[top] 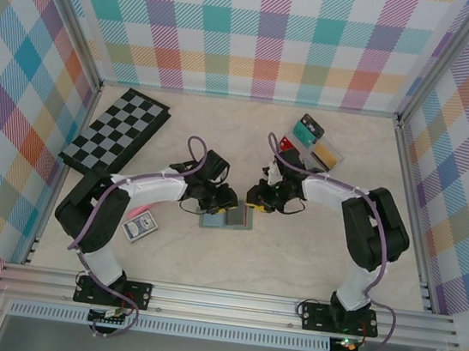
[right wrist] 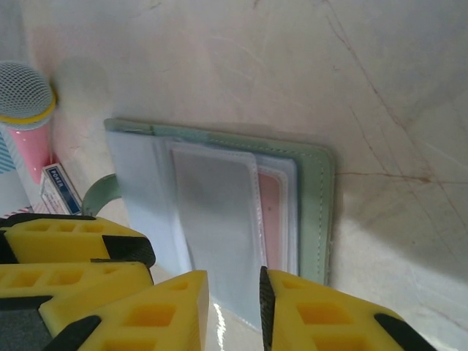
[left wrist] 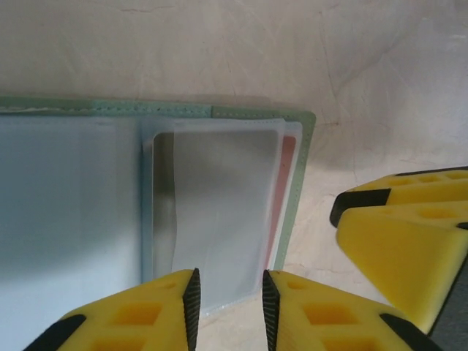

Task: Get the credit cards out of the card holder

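Two narrow-jawed claws, left gripper (left wrist: 230, 307) and right gripper (right wrist: 234, 307), are over the open card holder; reddish credit card (right wrist: 272, 219) inside lies lengthwise ahead, nearer right.

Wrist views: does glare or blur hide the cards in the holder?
Left wrist: soft focus, milky sleeves on the card holder, a red card readable at its edge. Right wrist: small glare patch low on the sleeves, the red card showing pink through the plastic.

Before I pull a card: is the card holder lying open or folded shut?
Open. The card holder lies spread flat, its clear inner sleeves facing up; a reddish card shows tucked inside one sleeve.
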Controlling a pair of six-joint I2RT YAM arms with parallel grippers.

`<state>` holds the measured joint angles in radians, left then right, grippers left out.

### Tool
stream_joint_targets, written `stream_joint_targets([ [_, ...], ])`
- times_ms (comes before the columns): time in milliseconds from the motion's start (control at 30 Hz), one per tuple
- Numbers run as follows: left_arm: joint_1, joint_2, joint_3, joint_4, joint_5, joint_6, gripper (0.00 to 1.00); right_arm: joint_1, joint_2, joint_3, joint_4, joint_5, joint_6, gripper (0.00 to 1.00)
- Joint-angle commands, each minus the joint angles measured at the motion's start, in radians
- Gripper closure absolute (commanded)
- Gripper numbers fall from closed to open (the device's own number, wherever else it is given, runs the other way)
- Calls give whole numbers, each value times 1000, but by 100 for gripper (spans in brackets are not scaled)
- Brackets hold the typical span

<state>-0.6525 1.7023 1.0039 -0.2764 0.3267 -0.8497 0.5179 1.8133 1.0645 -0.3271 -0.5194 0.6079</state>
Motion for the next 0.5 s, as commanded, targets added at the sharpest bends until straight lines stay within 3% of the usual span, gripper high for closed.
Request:
stream_joint_targets([
  [0,-10,37,8,47,28,-18,71,14,32,34,34,-33,9,76],
  [467,-10,97,17,-26,-13,-10,79,28,100,80,-41,9,-29,74],
])
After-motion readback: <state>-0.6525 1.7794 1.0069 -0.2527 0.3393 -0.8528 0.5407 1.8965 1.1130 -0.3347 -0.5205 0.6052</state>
